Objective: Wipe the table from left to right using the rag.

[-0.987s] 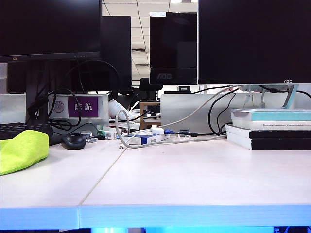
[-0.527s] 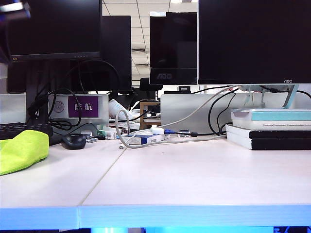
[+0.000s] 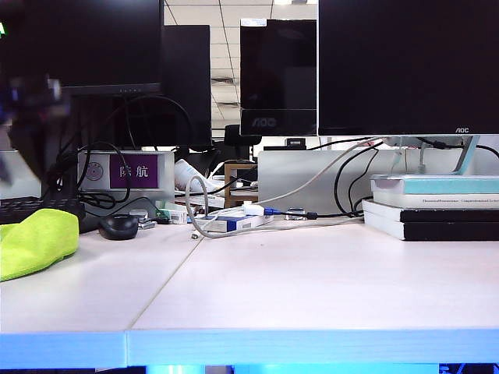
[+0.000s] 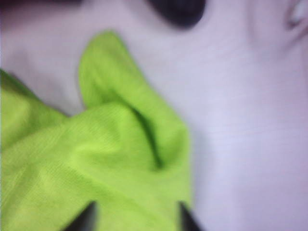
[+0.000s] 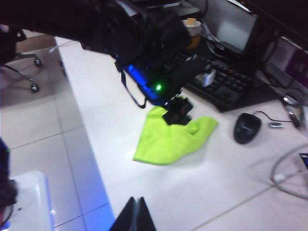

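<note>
Because the left gripper (image 4: 134, 214) hung directly above the rag (image 4: 101, 159) with its two fingertips parted and nothing between them, the main hazard was judged to be a shallow pinch: closing on a raised fold alone could lift one corner and leave the cloth trailing or slipping free during the sweep. The rag (image 3: 35, 241) lay bunched at the far left of the table (image 3: 312, 288), apart from any gripper, and the wiping stroke was not yet begun. A black computer mouse (image 3: 118, 226) sat just beside the rag's far edge, with a black keyboard (image 5: 219, 84) behind it; a descent drifting that way was likely to strike or drag either. The right gripper (image 5: 136, 214) was held over the table's front edge near the left end, its fingers pressed together and carrying nothing. Further along the intended path, a grey cable loop (image 3: 203, 204) and a stack of books (image 3: 433, 206) occupied the rear of the table, so only the front strip appeared free for wiping.
</note>
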